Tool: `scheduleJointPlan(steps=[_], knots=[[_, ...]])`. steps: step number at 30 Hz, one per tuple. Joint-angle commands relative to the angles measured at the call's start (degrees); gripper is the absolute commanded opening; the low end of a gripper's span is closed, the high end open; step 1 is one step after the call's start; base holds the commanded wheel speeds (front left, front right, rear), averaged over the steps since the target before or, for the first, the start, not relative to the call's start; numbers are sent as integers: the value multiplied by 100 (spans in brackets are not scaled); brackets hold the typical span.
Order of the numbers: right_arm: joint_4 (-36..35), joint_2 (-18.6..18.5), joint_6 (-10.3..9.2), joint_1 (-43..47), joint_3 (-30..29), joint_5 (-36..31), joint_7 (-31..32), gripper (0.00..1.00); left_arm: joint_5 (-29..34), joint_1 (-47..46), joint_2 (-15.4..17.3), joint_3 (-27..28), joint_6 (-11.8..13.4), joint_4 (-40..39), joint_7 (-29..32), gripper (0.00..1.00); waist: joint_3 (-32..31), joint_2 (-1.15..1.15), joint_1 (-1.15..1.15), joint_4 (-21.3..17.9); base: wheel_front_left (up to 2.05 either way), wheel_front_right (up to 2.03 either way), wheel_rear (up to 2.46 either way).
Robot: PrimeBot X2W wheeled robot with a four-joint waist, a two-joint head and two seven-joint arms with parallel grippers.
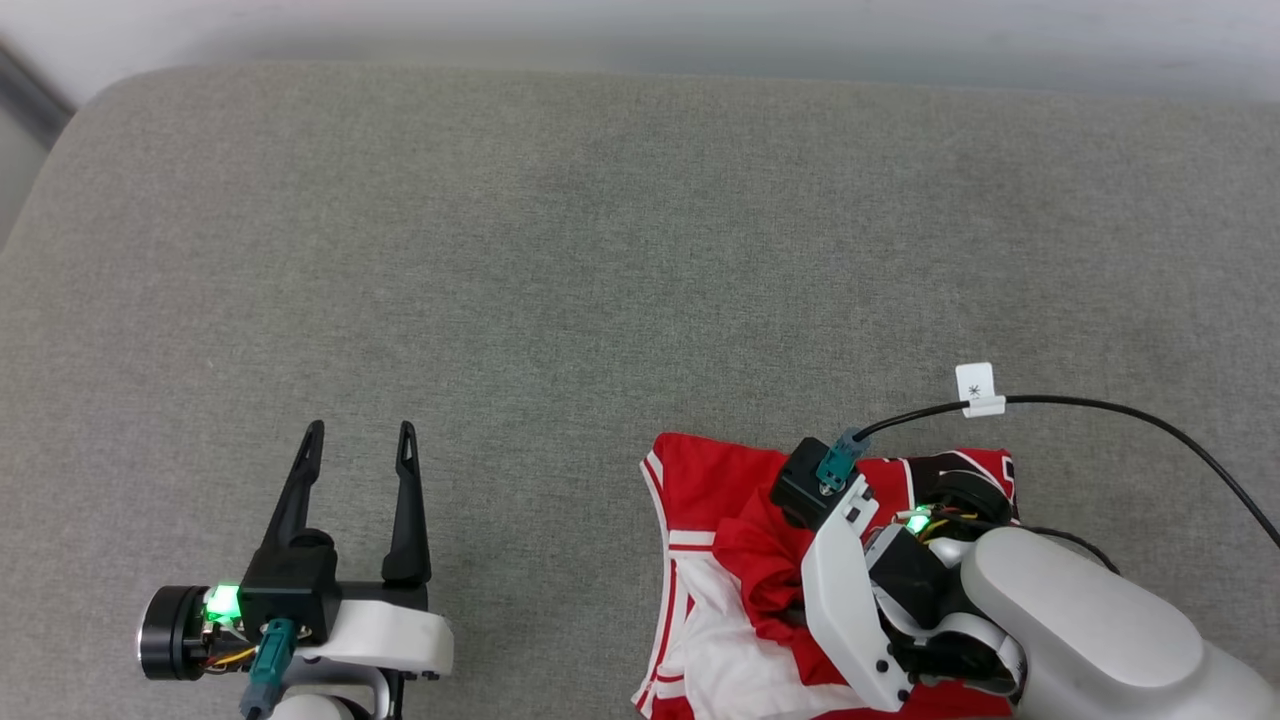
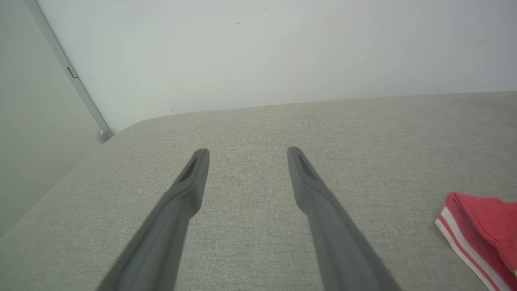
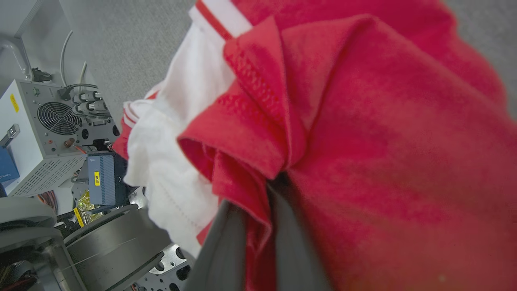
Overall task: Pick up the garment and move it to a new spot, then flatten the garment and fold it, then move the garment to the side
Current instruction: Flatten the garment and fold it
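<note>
The garment [image 1: 720,520], a red jersey with a white panel and striped trim, lies crumpled at the near right of the grey cushion [image 1: 600,250]. A bit of black lettering shows at its right end. My right gripper [image 3: 264,202] is shut on a fold of its red cloth, and the fingers are partly buried in the fabric [image 3: 363,141]. My right wrist and forearm [image 1: 1000,610] sit over the garment. My left gripper [image 1: 360,445] is open and empty above bare cushion at the near left. In the left wrist view the garment's striped hem [image 2: 480,230] shows at the lower right of my left gripper [image 2: 247,153].
A black cable [image 1: 1100,405] with a white tag [image 1: 976,388] arcs over the cushion beside the right arm. A pale wall [image 2: 258,52] runs behind the cushion's far edge. Below the near edge, the right wrist view shows a white fan box [image 3: 40,133] and the robot's base.
</note>
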Motion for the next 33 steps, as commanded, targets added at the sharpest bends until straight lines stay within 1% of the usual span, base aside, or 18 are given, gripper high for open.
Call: scheduleJointPlan(steps=[1, 2, 3, 4, 5, 9, 13, 16, 19, 21, 22, 27, 30, 33], knots=[[187, 45, -11, 5, 156, 28, -87, 0, 34, -92, -14, 29, 6, 5, -13, 100, 3, 0, 0, -14, 0, 0, 0], [260, 43, -11, -29, 230, 28, -180, 0, 37, -85, -16, 50, 8, 11, -13, 100, -7, 0, 0, -38, 0, 0, 0], [306, 34, -12, -66, 264, 35, -299, 6, 45, -74, -16, 71, 5, 21, -13, 100, -24, 0, 0, -60, 0, 0, 0], [326, 26, -12, -110, 284, 63, -420, 45, 48, -56, -12, 88, -2, 31, -13, 100, -52, 0, 0, -85, 0, 0, 0], [319, -7, -13, -172, 302, 65, -544, 100, 47, -33, -7, 103, -10, 44, -13, 100, -84, 0, 0, -110, 0, 0, 0], [73, -229, -10, -352, 239, -125, -1269, 100, 91, 44, 10, 153, 13, 120, -13, 100, -275, 0, 0, -224, 0, 0, 0], [-276, -458, -8, -329, -76, -320, -2054, 100, 101, 144, 20, 192, 20, 142, -13, 100, -483, 0, 0, -353, 0, 0, 0], [-421, -638, -9, -191, -568, -593, -2635, 100, 109, 199, 16, 211, 17, 129, -13, 100, -608, 0, 0, -450, 0, 0, 0], [-419, -659, -8, 29, -1268, -1039, -3287, 100, 108, 274, 7, 222, 16, 125, -13, 100, -717, 0, 0, -546, 0, 0, 0], [-341, -559, -9, 256, -1927, -1363, -3765, 100, 111, 301, 5, 224, 7, 123, -13, 100, -779, 0, 0, -595, 0, 0, 0], [-341, -559, -9, 256, -1927, -1363, -3765, 100, 111, 301, 5, 224, 7, 123, -13, 100, -779, 0, 0, -595, 0, 0, 0], [-215, -102, -8, 986, -3668, -2313, -4790, 100, 104, 374, -12, 209, -29, 72, -13, 100, -882, 0, 0, -677, 0, 0, 0], [-265, 248, -8, 1484, -4576, -2839, -5168, 100, 89, 382, -21, 210, -43, 21, -13, 100, -921, 0, 0, -702, 0, 0, 0], [-465, 570, -9, 1950, -5182, -3296, -5382, 100, 69, 429, -32, 215, -54, -25, -13, 100, -958, 0, 0, -722, 0, 0, 0]])
